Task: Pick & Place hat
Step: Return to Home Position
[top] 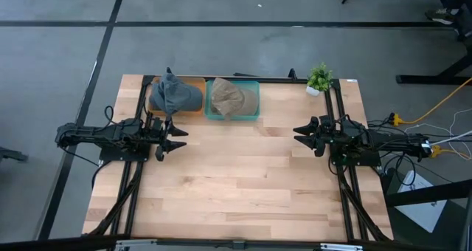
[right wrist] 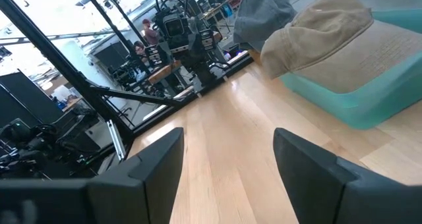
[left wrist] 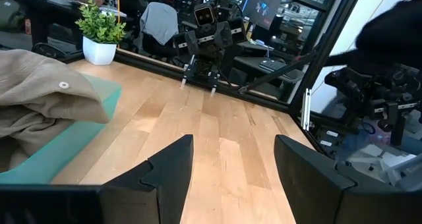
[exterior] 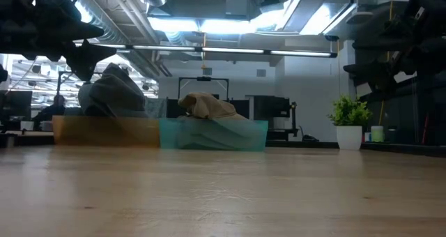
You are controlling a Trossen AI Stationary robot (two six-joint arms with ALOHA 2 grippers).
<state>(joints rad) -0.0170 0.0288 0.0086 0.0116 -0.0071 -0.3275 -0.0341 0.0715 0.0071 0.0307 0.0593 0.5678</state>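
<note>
Worktop of pale wooden planks (top: 236,192), with two bins side by side at its far edge. Gray fabric caps (top: 175,96) lie heaped and crumpled in a translucent orange plastic bin (top: 198,82) — how many cannot be told. The heap's long axis runs along the bin, parallel with the far edge; which way any brim points is unclear. Just beside it, a tan cloth cap (top: 232,98) fills a teal plastic bin (top: 254,115), and a green potted plant in a white pot (top: 319,80) stands near the far right corner. The left tool (top: 178,137) hovers just in front of the orange bin, the right tool (top: 297,135) well across the worktop facing it — each with fingers apart and holding nothing. Only the low view shows how high the gray heap rises above the orange rim. Only the left wrist view shows the button on the tan cap's crown.
</note>
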